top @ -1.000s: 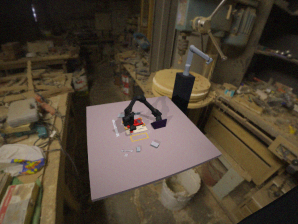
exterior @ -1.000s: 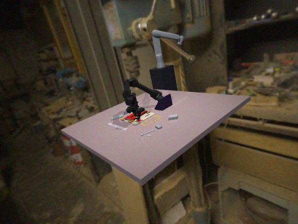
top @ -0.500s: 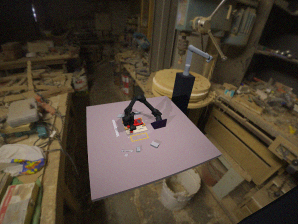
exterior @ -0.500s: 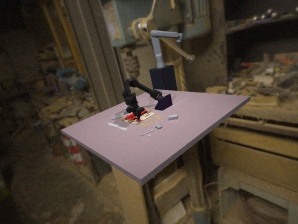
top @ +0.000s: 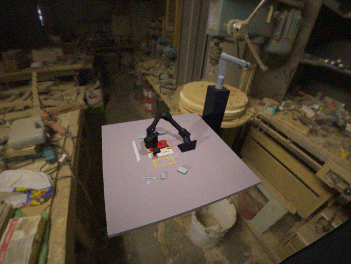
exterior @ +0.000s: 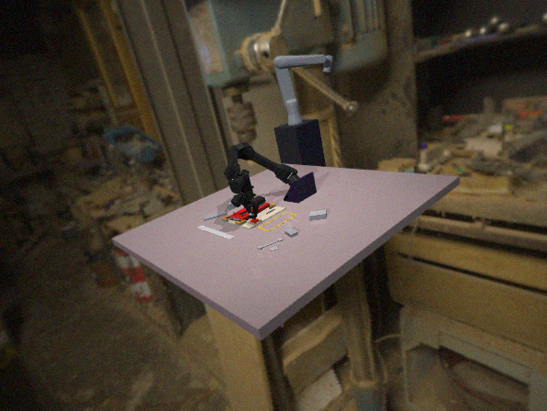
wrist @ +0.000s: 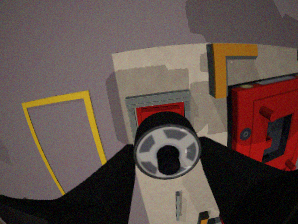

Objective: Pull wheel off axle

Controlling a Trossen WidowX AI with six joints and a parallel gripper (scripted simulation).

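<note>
End effector (wrist: pixel 168 163) closed on the wheel (wrist: pixel 166 148), one dark finger (wrist: pixel 100 196) on each side of its black tyre; the grey hub with dark centre hole faces the wrist camera. The wheel sits over the cream base plate (wrist: pixel 143 70), beside a red block (wrist: pixel 262 119). The yellow-outlined marked area (wrist: pixel 61 137) lies on the desk (top: pixel 182 203) next to the plate, apart from the wheel. Small grey parts (top: pixel 182 170) are scattered nearby
</note>
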